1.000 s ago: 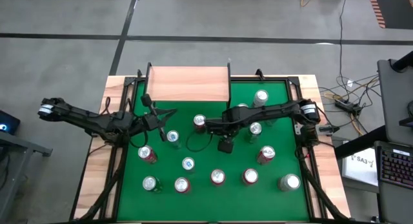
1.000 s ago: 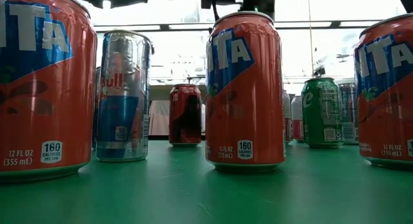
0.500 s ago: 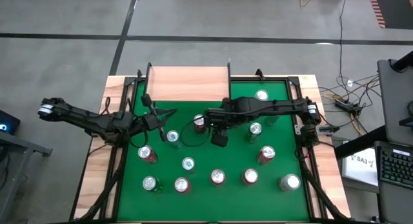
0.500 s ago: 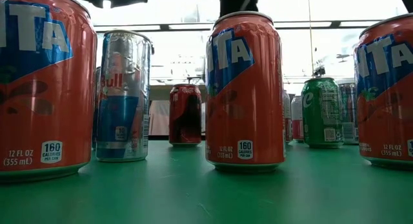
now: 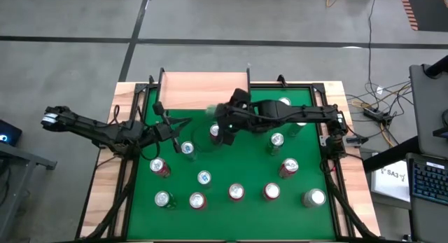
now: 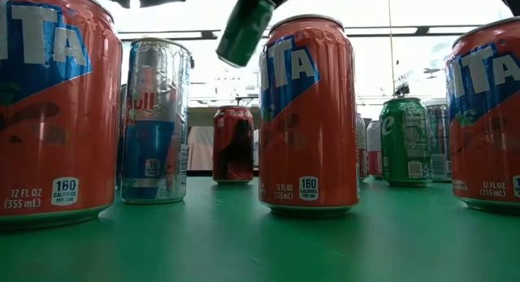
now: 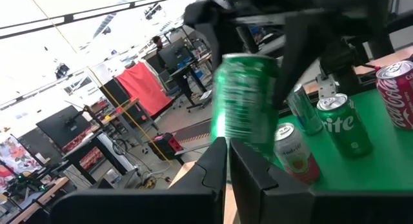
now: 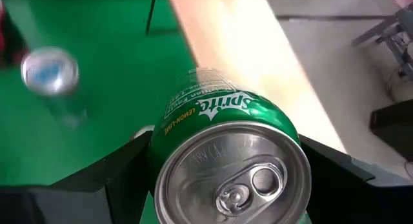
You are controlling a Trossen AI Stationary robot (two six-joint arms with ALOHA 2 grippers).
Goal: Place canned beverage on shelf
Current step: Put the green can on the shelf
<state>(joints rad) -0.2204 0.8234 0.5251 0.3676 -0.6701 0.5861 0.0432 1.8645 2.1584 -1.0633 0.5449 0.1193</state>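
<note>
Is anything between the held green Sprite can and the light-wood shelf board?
Nothing: in the right wrist view the green Sprite can, clamped in the right gripper, has bare air before the light-wood shelf board.

Both arms (image 5: 98, 129) dark, slim, jointed; black cable looping beside left gripper (image 5: 183, 134). Right gripper (image 8: 226, 179) fingers (image 8: 103, 179): black, flat, angular. Pale cap at left arm's far end.

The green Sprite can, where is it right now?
The green Sprite can is in the air, tilted, held in the right gripper above the table's middle, near the shelf.
</note>
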